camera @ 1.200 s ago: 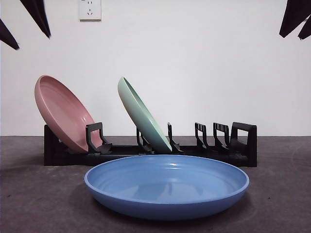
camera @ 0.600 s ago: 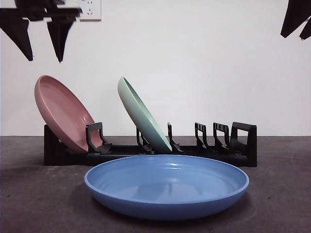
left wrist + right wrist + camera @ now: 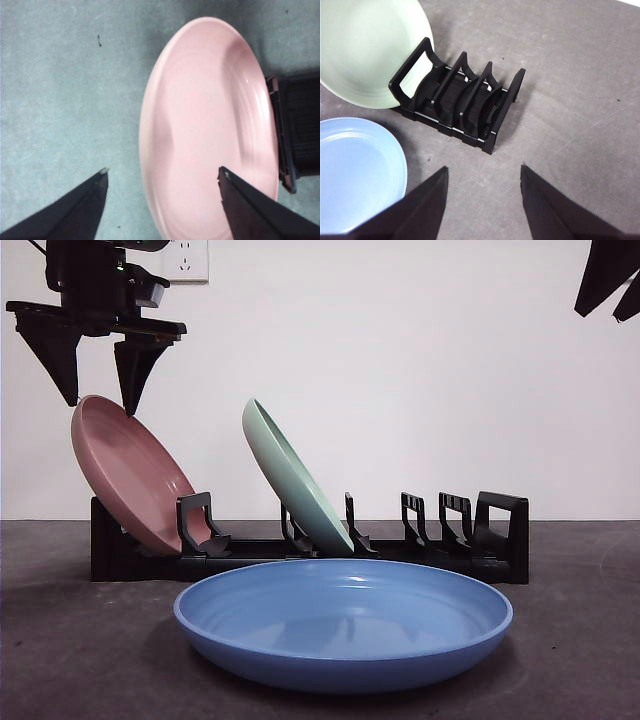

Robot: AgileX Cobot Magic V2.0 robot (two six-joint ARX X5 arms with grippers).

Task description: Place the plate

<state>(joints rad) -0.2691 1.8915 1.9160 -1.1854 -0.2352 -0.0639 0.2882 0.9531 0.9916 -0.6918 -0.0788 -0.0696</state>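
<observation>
A pink plate (image 3: 130, 475) leans in the left end of the black rack (image 3: 500, 540); it also shows in the left wrist view (image 3: 210, 130). My left gripper (image 3: 95, 390) is open and empty, just above the pink plate's upper rim, its jaws either side of the rim in the left wrist view (image 3: 162, 175). A green plate (image 3: 295, 480) leans in the rack's middle and shows in the right wrist view (image 3: 365, 50). A blue plate (image 3: 345, 620) lies flat in front of the rack. My right gripper (image 3: 482, 172) is open and empty, high at the right.
The rack's right-hand slots (image 3: 470, 107) hold nothing. A white wall with a socket (image 3: 186, 258) stands behind the dark table (image 3: 580, 640).
My left gripper has come down from the top left corner to just above the pink plate's rim. The plates and the right arm have not moved.
</observation>
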